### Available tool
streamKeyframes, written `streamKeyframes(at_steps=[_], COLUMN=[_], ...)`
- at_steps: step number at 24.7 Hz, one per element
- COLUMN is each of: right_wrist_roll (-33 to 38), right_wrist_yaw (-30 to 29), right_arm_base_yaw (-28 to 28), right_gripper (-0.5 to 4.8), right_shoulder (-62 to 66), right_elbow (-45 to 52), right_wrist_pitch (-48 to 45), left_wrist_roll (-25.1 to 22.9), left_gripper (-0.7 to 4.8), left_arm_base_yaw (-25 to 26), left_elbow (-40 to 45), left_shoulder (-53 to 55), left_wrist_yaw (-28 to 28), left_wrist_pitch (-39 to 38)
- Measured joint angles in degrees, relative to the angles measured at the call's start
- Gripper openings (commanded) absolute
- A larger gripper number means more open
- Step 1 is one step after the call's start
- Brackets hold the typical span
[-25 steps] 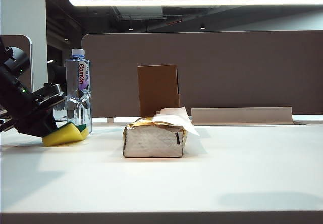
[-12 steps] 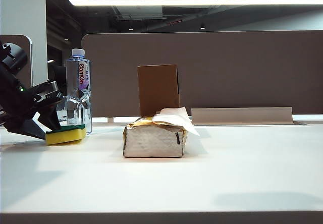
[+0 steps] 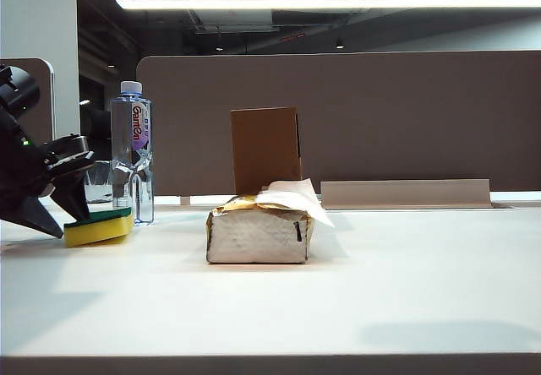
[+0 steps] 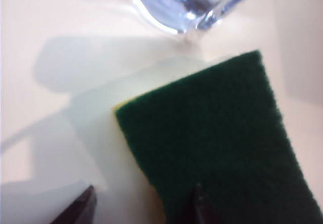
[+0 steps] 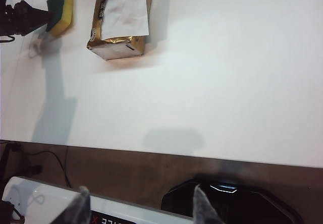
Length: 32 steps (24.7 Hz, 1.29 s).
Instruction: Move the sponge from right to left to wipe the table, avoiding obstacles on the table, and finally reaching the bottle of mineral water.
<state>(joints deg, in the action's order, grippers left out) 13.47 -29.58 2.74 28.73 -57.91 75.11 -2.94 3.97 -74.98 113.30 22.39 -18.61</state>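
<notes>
The sponge (image 3: 100,228) lies flat on the white table (image 3: 355,290), green face up, just left of the mineral water bottle (image 3: 132,151). My left gripper (image 3: 68,223) stands open at the sponge's left end, gripping nothing. In the left wrist view one fingertip (image 4: 200,204) hangs over the green face of the sponge (image 4: 212,143) and the other over bare table, with the bottle's base (image 4: 171,7) beyond. The tissue pack (image 3: 259,233) and the brown cardboard box (image 3: 265,149) stand mid-table. My right gripper (image 5: 141,206) is open and empty, off the table's near edge.
A clear glass cup (image 3: 100,182) stands behind the bottle. A grey partition (image 3: 380,113) runs along the back, with a low tray-like strip (image 3: 406,193) at its foot. The right wrist view also takes in the sponge (image 5: 60,4) and the tissue pack (image 5: 118,22).
My left gripper has opened and let go of the sponge, which dropped from tilted to flat and shifted slightly left. The gripper has drawn back to the left. The right arm stayed still.
</notes>
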Motion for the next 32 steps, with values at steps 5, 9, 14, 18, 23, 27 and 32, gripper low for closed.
streamKeyframes(at_steps=[5,9,14,18,23,27,32], right_wrist_roll=[0.0,0.0,0.0,0.0,0.0,-0.13,-1.33], right_wrist_yaw=[0.0,0.0,0.0,0.0,0.0,0.0,0.04], right_arm_base_yaw=[0.02,0.0,0.0,0.02,0.02,0.0,0.0], right_gripper=[2.61,2.61,2.61,2.61,2.61,2.61,2.61], right_shoulder=[-0.02,-0.02,-0.24,-0.44,-0.44,-0.42,-1.01], right_elbow=[0.0,0.0,0.0,0.0,0.0,0.0,0.0], right_wrist_pitch=[0.0,0.0,0.0,0.04,0.02,-0.02,-1.22], left_wrist_roll=[0.0,0.0,0.0,0.0,-0.02,-0.07,-1.14], left_gripper=[3.15,3.16,3.42,3.42,3.42,3.42,3.42], left_arm_base_yaw=[0.02,-0.02,0.0,0.0,0.07,0.02,0.07], left_elbow=[0.09,0.09,0.09,-0.09,-2.34,-3.43,-3.37], left_shoulder=[-0.92,-1.2,-2.36,-6.27,-11.1,-16.9,-24.35], left_wrist_yaw=[1.92,2.25,2.23,2.25,3.17,5.68,5.68], left_wrist_pitch=[-2.08,-2.21,-2.45,-2.49,-4.35,-6.19,-8.68])
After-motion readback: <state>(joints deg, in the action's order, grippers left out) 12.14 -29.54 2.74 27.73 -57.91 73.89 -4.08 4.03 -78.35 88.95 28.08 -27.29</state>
